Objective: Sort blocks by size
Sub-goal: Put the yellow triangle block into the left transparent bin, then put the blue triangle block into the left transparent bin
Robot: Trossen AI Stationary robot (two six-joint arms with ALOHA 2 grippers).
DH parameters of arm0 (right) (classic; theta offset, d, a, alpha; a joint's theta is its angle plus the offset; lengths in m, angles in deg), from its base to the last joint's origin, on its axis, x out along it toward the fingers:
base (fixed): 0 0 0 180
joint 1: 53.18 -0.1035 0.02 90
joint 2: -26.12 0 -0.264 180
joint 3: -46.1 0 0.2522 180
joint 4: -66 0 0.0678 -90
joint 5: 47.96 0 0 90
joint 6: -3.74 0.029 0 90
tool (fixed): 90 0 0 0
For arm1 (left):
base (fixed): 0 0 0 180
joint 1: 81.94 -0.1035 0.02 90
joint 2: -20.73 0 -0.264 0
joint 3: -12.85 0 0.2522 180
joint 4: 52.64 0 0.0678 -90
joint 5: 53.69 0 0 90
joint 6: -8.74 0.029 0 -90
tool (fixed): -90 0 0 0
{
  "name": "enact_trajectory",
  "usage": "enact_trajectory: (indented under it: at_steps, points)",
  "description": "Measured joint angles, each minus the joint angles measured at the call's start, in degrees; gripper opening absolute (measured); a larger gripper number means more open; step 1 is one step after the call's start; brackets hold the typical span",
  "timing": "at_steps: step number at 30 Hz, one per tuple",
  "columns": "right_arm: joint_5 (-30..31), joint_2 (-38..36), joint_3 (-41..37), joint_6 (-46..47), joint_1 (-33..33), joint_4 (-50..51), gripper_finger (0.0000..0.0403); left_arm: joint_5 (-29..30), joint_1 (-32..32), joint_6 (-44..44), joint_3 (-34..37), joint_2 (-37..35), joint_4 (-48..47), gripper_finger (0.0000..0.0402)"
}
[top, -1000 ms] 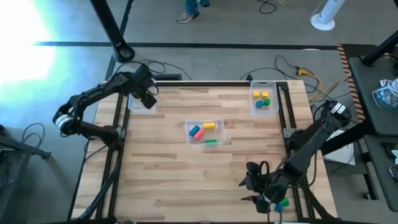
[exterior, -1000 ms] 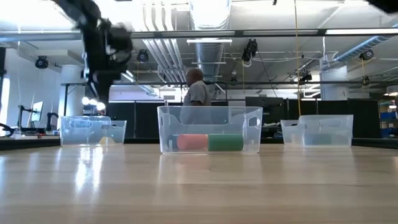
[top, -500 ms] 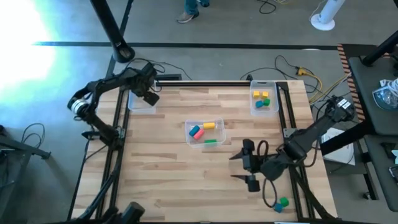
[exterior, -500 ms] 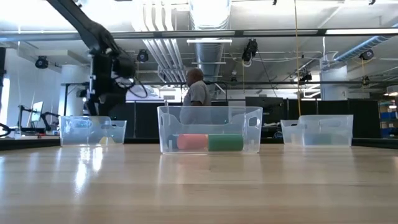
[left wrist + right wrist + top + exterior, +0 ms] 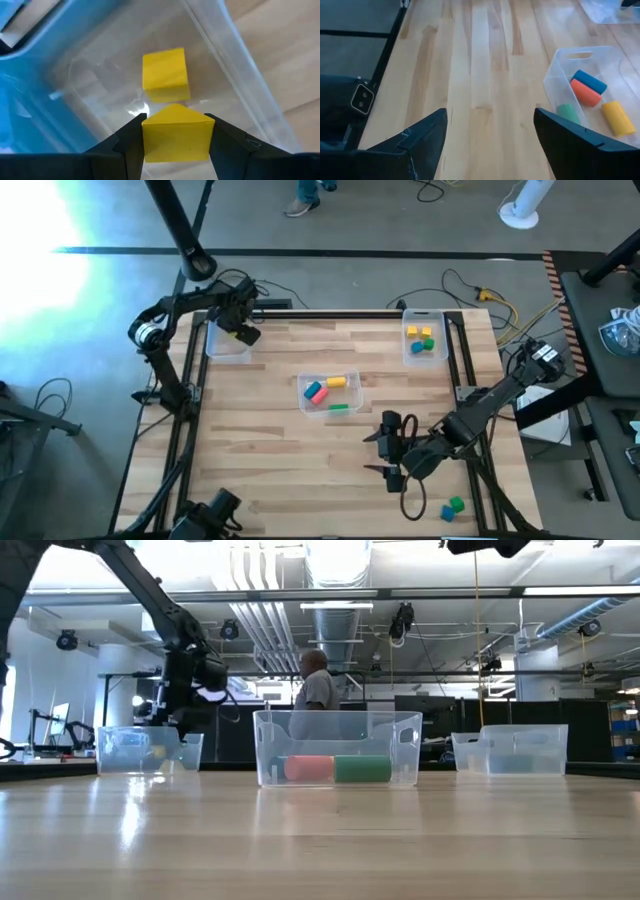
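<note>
The left gripper (image 5: 175, 142), above the far-left bin (image 5: 222, 345), clamps a yellow block (image 5: 175, 131); it should open only over the free floor beside the yellow cube (image 5: 165, 73) inside (not the rim). The right gripper (image 5: 385, 450) hovers wide open over bare table.

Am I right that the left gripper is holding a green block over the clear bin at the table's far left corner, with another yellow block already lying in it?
Not quite: the block in the left gripper is yellow, not green, as the left wrist view shows. It is over the far-left clear bin, with another yellow block lying inside.
</note>
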Motion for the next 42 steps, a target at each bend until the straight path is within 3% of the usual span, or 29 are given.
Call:
enact_trajectory:
  at_steps: [13, 17, 24, 27, 31, 35, 39, 42]
  points:
    - [0.0, 1.3, 0.1, -3.1, -0.2, -3.0, 0.0314, 0.0, 0.1, 2.4, -2.4, 5.6, -2.0, 0.0165]
    - [0.0, 0.9, 0.1, -0.1, -0.2, -1.2, 0.0328, 0.0, 0.2, 2.5, -2.9, 6.2, -1.9, 0.0182]
    - [0.0, 0.2, 6.6, 19.6, -0.6, 26.0, 0.0329, 1.6, 0.2, 2.5, -3.1, 5.0, -3.7, 0.0238]
    - [-0.3, 0.2, 7.6, 26.0, -2.3, 32.8, 0.0319, 1.6, 0.7, 1.2, -3.7, 2.3, -7.4, 0.0245]
    - [-6.1, 0.5, 5.7, 36.3, -5.4, 35.6, 0.0311, 1.5, 3.0, -1.0, -3.3, -5.9, -9.2, 0.0242]
    - [-19.0, 1.6, 1.3, 51.7, -8.5, 35.6, 0.0311, 1.5, 8.0, -4.6, -2.0, -16.6, -7.9, 0.0236]
    - [-31.0, 4.6, -2.7, 66.7, -12.1, 33.3, 0.0320, 1.5, 17.0, -7.5, 0.6, -27.7, -4.6, 0.0235]
    - [-36.5, 7.7, -4.2, 78.8, -13.5, 28.9, 0.0322, 1.7, 25.4, -9.1, 2.0, -34.9, -3.1, 0.0235]
